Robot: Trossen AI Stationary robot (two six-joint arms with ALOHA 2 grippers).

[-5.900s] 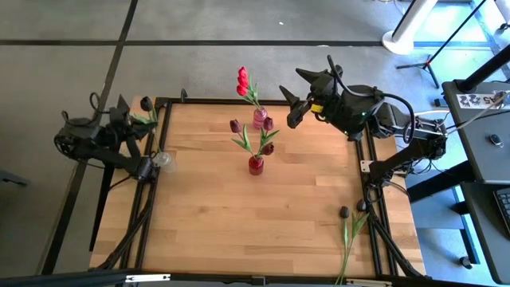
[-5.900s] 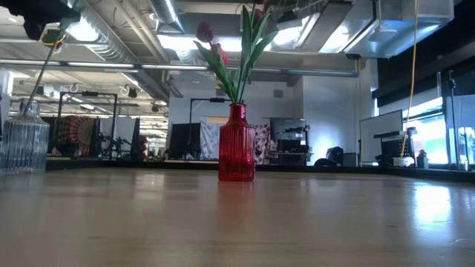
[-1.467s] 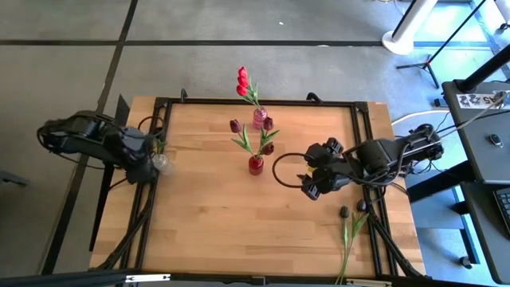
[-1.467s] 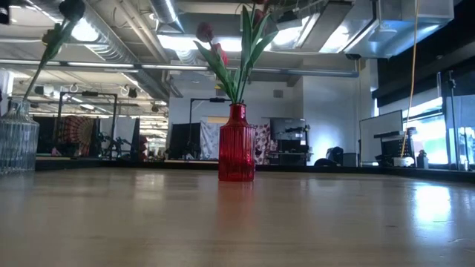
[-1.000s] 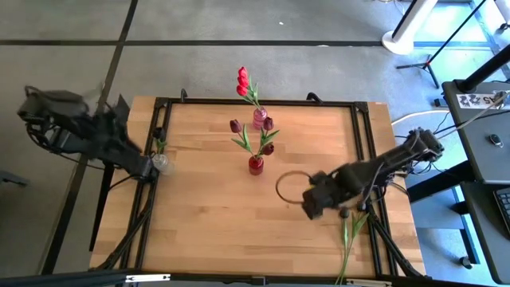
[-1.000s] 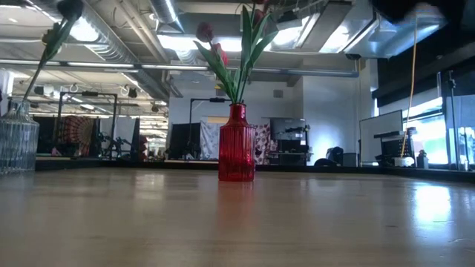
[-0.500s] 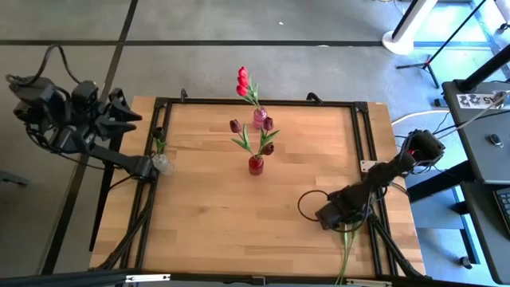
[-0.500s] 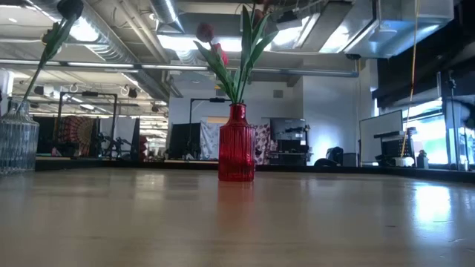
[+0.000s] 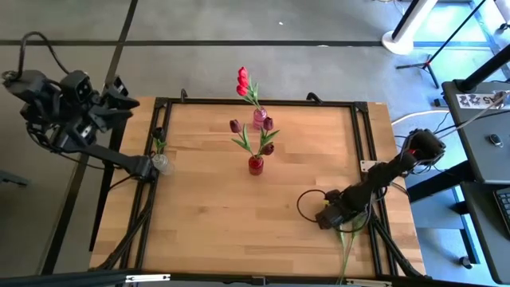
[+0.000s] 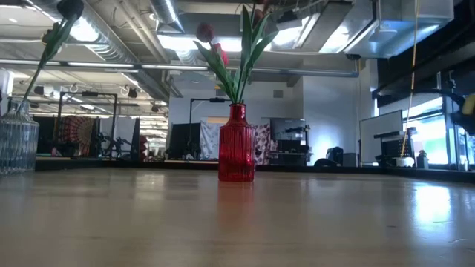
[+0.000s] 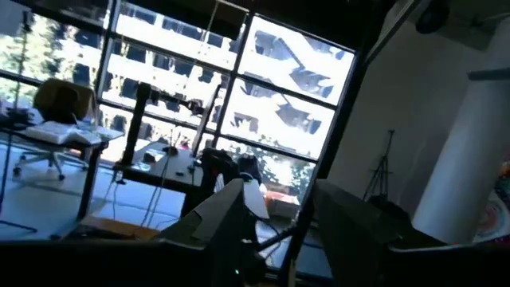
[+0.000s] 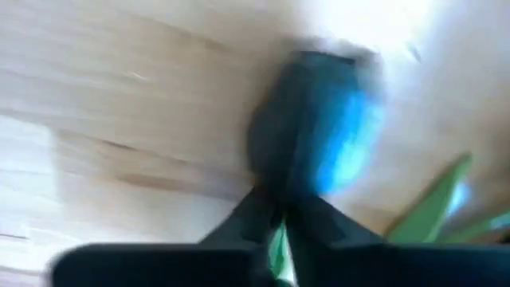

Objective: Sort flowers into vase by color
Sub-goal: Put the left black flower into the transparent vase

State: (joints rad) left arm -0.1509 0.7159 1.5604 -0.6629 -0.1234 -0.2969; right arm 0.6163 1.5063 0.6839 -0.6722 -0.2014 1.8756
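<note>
One right hand (image 9: 341, 221) sits low over the black tulip (image 12: 319, 135).

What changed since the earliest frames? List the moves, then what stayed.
The right claw swept from the far edge down onto the loose dark tulip at the near right edge. The left claw lifted off the clear vase, leaving its flower in. The red vase and pink vase stayed.

Right pincer (image 9: 333, 217) low at table's right-front edge; left pincer (image 9: 119, 102) raised beyond far-left corner, fingers parted.
</note>
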